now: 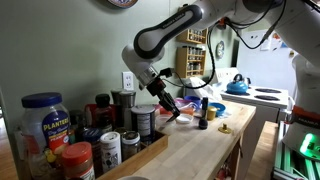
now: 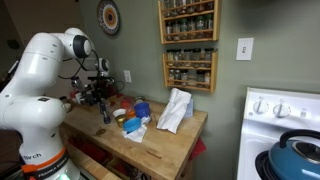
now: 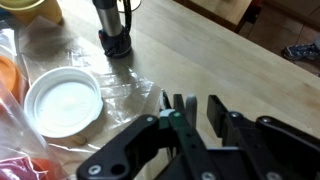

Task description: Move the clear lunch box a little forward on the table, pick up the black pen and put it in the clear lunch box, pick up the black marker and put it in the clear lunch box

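Note:
The clear lunch box (image 3: 63, 103) is a round whitish tub seen from above, standing on crinkled plastic film at the left of the wrist view; it also shows in an exterior view (image 2: 132, 127). The black flashlight (image 3: 115, 35) stands upright beyond it, and shows in both exterior views (image 1: 202, 117) (image 2: 107, 114). My gripper (image 3: 195, 105) hovers over bare wood to the right of the tub, its fingers partly open with a thin grey-dark rod, the black pen (image 3: 178, 100), between them. The gripper also shows in both exterior views (image 1: 172, 110) (image 2: 103, 98).
Clear plastic film (image 3: 125, 78) lies under the tub. A blue bowl (image 2: 142, 108) and a white bag (image 2: 175, 110) sit on the wooden counter (image 1: 200, 150). Jars (image 1: 45, 125) crowd one end. A stove (image 2: 285, 115) stands beside the counter.

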Robot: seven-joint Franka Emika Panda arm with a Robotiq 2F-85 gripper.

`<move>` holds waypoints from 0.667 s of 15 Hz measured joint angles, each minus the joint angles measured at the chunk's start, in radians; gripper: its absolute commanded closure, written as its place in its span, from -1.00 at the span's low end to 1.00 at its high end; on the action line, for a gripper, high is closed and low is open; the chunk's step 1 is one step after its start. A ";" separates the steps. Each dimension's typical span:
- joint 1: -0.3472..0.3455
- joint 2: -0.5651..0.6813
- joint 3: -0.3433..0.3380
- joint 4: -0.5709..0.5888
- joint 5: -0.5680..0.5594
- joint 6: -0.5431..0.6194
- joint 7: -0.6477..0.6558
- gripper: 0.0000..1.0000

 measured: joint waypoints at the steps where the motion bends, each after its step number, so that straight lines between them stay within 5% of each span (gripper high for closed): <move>1: 0.002 0.001 -0.001 0.006 -0.002 0.000 0.000 -0.43; 5: 0.008 0.001 -0.001 0.018 -0.010 0.000 0.001 -0.99; 10: 0.011 -0.043 -0.001 0.011 -0.018 0.000 0.001 -1.00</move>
